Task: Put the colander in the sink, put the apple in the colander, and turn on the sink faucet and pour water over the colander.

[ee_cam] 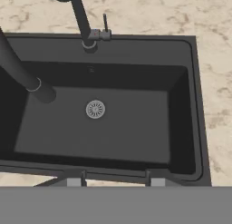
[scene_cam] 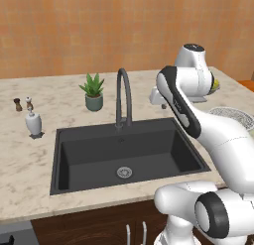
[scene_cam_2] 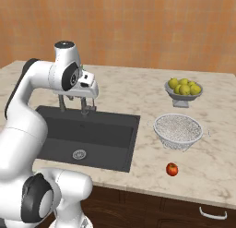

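On the counter (scene_cam_2: 138, 91), colander (scene_cam_2: 178, 130) sits well right of seemingly open gripper (scene_cam_2: 73, 107).

Counted items — one sink (scene_cam: 64, 140), one faucet (scene_cam: 123, 97), one colander (scene_cam_2: 178, 130), one apple (scene_cam_2: 172, 169), one fruit bowl (scene_cam_2: 183, 97), one potted plant (scene_cam: 93, 92), one soap dispenser (scene_cam: 33, 122) — and one drain (ee_cam: 95, 109).

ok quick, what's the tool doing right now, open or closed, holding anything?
Tool: open and empty, hanging above the sink, fingers apart.
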You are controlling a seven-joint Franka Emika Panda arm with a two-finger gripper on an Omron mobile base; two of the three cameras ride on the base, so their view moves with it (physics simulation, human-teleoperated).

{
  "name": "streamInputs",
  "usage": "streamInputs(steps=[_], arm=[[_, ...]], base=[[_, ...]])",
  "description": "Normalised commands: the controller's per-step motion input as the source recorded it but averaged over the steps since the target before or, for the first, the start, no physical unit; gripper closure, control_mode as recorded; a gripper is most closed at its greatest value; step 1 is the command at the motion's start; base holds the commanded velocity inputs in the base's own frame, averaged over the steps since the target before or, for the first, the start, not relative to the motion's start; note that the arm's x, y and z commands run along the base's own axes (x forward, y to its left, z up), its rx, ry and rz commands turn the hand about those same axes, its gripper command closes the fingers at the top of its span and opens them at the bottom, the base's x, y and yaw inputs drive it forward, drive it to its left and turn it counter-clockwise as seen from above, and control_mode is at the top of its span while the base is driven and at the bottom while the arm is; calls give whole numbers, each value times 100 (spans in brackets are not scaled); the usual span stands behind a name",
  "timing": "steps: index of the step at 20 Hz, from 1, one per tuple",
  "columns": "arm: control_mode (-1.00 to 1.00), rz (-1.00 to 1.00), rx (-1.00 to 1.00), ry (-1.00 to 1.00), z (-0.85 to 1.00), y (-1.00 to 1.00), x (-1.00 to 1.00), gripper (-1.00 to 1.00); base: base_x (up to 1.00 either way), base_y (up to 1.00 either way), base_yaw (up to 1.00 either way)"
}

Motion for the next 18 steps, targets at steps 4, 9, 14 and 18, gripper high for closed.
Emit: streamInputs(steps=[4,9,14,18], arm=[[-100,0,-3,0,-5,0,-6,-100],[-100,0,-2,0,-17,-13,-26,-100],[-100,0,-5,0,-18,-45,-27,-100],[-100,1,-14,0,-23,-55,-22,-100]], base=[[0,0,0],[0,0,0],[0,0,0],[0,0,0]])
